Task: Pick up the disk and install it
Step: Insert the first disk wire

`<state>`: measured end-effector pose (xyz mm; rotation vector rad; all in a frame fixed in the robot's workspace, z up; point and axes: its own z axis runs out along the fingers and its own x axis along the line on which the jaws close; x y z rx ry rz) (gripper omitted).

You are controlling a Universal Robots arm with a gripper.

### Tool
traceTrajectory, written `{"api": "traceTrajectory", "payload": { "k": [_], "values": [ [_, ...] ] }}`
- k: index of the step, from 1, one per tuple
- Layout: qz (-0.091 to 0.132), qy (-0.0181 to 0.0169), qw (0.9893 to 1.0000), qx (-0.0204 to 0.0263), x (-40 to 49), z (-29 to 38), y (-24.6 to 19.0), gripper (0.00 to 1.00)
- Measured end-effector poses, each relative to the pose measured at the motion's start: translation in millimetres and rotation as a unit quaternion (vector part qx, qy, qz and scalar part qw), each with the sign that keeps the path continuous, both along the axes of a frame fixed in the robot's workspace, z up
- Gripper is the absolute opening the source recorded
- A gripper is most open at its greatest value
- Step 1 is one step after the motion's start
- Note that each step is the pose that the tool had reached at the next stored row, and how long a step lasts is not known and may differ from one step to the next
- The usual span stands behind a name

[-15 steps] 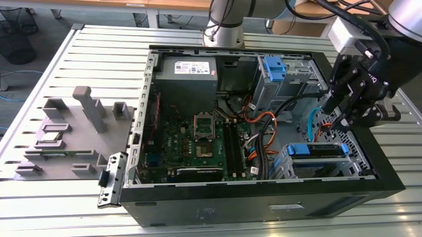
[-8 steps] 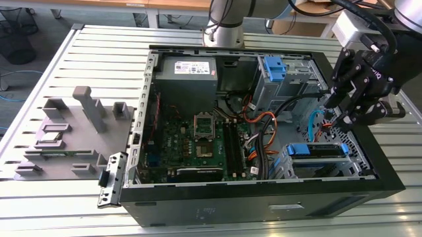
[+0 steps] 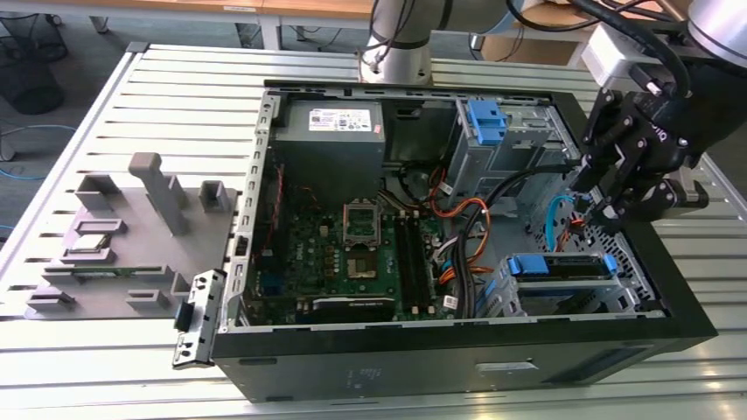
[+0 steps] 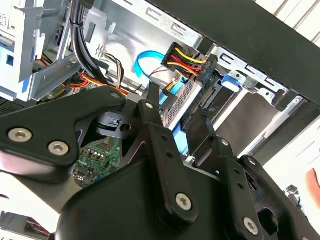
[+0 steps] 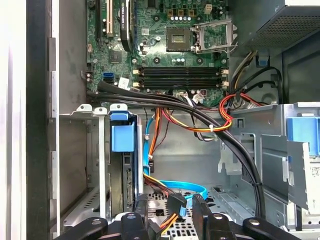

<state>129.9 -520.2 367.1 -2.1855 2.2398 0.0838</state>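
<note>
Disk [image 3: 558, 266] placement looks close to finished: the silver drive in its bright blue plastic carrier sits slotted in the stamped sheet-metal cage [image 3: 631, 302], on the exterior view's right of the green motherboard [image 3: 350, 254]. The gripper [image 5: 171, 210] hangs beside that cage, on the same side of the motherboard. Its matte black fingers [image 5: 200, 212] are spread apart and pinch nothing that can be made out. In the first wrist view a black power connector [image 5: 176, 201] with yellow, red and black wires lies in the gap between them; whether a finger touches it cannot be told. By that reading the step in hand is the tail of the install, seating or cabling rather than picking up. Any further move there would call for a narrow, straight approach. Stiff wire bundles and a glossy blue flat cable [image 5: 187, 189] loop loosely off the motherboard's edge, close to the fingers, and the thin metal edges leave little room.
</note>
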Motion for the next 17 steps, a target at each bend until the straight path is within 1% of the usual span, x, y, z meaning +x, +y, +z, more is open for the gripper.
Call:
{"api": "traceTrajectory", "payload": {
  "k": [5,7,17],
  "values": [
    [0.000,0.0002,1.0000,-0.0078,1.0,-4.3,1.8,0.48],
    [0.000,0.0002,0.9999,-0.0107,1.3,-5.1,2.6,0.48],
    [0.000,0.0002,0.9999,-0.0115,1.3,-5.2,2.6,0.48]
  ]
}}
